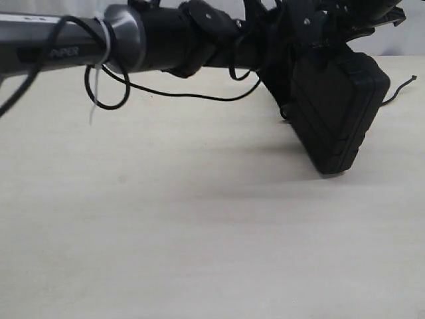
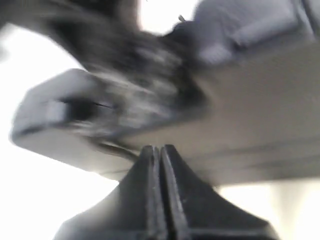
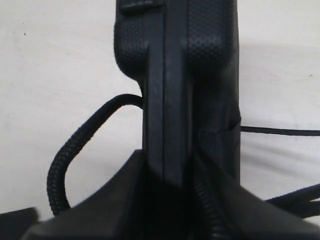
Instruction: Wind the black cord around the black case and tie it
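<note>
While right gripper point(image 3: 167, 175) clamps the case point(image 3: 210, 60), left gripper point(image 2: 161, 155) sits clenched, maybe off the cord point(image 3: 54, 177), so wrapping fails.

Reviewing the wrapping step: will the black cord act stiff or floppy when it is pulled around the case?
Likely floppy: the black cord curves in a loose loop beside the black case. Its braided surface probably grips rather than slides. It looks thin, so it is probably light and easily dragged.
</note>
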Available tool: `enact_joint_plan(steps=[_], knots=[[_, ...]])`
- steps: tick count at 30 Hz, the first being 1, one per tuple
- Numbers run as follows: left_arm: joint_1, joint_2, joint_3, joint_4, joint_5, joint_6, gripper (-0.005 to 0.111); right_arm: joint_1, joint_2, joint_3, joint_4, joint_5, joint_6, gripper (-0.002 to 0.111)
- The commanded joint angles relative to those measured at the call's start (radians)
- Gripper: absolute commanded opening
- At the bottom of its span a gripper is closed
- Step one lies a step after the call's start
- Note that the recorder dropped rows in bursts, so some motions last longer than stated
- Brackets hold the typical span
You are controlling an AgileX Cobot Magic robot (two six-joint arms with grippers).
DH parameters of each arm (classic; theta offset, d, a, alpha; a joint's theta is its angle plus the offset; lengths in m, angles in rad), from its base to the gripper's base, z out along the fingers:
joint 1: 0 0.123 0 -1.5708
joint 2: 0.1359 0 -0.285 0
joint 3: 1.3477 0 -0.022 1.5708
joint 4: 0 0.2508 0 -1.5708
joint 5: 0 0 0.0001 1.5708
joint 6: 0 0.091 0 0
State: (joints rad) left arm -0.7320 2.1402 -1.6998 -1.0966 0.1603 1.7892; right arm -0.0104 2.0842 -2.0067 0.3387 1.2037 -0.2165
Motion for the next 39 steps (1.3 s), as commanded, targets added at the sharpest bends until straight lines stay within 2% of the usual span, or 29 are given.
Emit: enact_joint_plan(steps=[1, 7, 11, 14, 17, 25, 33, 39], knots=[[0.010, -0.081, 0.003, -0.026, 0.069, -0.038, 0.000, 0.001, 0.013, 0.013, -0.008, 0.017, -0.007, 0.004], [0.010, -0.055, -0.029, -0.050, 0.069, -0.017, 0.000, 0.001, 0.013, 0.013, -0.006, 0.017, -0.007, 0.004], [0.006, -0.012, -0.067, -0.189, 0.094, 0.091, 0.000, 0.001, 0.013, 0.013, -0.006, 0.017, -0.007, 0.004], [-0.001, 0.021, -0.100, -0.258, 0.064, 0.169, 0.000, 0.001, 0.013, 0.013, -0.006, 0.017, -0.007, 0.004], [-0.001, 0.069, -0.139, -0.260, 0.035, 0.174, 0.000, 0.001, 0.013, 0.013, -0.006, 0.017, -0.005, 0.004], [-0.001, 0.136, -0.140, -0.260, 0.058, 0.176, 0.000, 0.001, 0.013, 0.013, -0.006, 0.017, -0.005, 0.004], [-0.001, 0.192, -0.259, -0.428, 0.158, 0.177, 0.000, 0.001, 0.013, 0.013, -0.006, 0.017, -0.005, 0.004], [-0.001, 0.225, -0.256, -0.374, 0.162, 0.167, 0.000, 0.001, 0.013, 0.013, -0.006, 0.017, -0.005, 0.004]])
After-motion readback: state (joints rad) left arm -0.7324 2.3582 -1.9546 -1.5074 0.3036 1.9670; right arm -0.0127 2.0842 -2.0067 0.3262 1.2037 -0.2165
